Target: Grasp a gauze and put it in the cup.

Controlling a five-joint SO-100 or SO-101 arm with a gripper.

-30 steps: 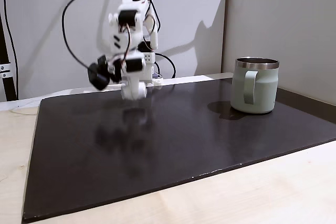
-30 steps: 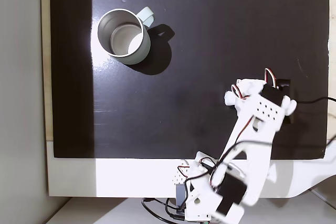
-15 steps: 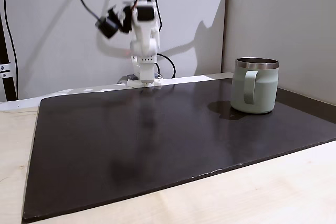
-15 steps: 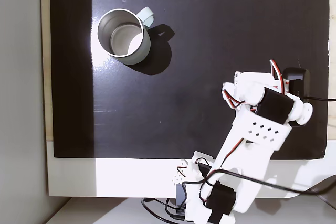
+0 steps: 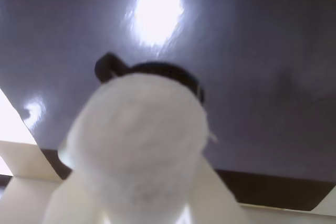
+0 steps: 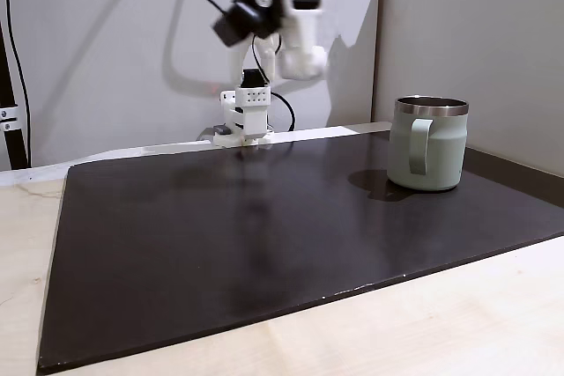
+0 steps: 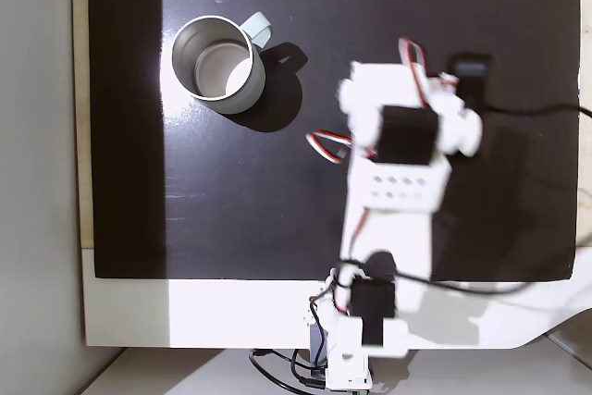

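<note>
Gauze (image 5: 139, 145) pinched in my closed gripper (image 5: 142, 192), filling the wrist view's foreground, arm raised high above the mat (image 6: 264, 226), cup (image 6: 428, 143) well apart, standing upright

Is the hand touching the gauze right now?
Touching. In the wrist view, the gauze sits pressed between the hand's white fingers, lifted above the dark mat.
</note>
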